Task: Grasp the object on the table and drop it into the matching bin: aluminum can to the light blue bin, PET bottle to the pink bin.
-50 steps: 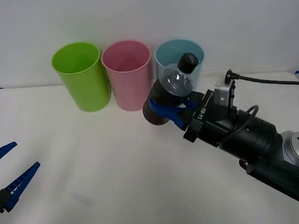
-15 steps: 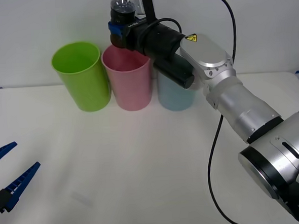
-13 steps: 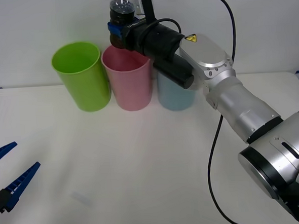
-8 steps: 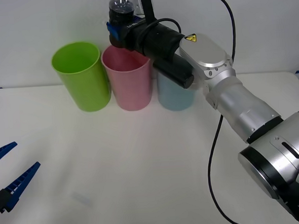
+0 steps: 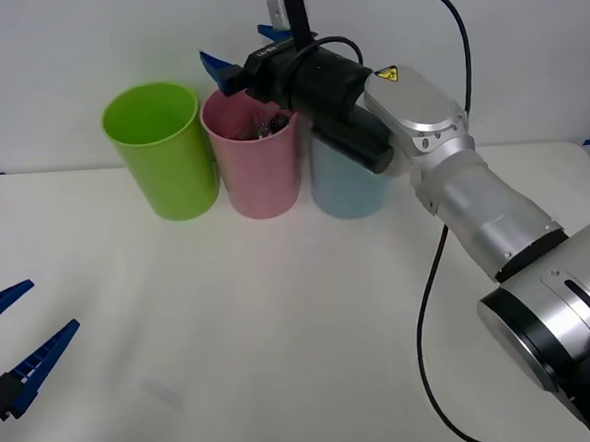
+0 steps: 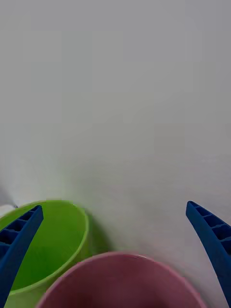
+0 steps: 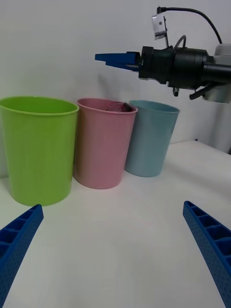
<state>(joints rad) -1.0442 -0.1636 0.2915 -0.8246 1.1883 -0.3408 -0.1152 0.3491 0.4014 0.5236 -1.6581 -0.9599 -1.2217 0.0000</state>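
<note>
The PET bottle lies inside the pink bin, only a dark and clear part of it showing below the rim; a dark bit peeks over the pink bin's rim. My right gripper hangs open and empty just above the pink bin, seen from the side as my right gripper in the left wrist view. The light blue bin stands right of the pink one, partly behind my right arm. My left gripper rests open near the table's front left.
A lime green bin stands left of the pink bin, touching it. A black cable loops down from my right wrist. A white wall rises behind the three bins.
My right gripper has opened above the pink bin and the bottle has dropped from it into the bin. The left arm has not moved.
</note>
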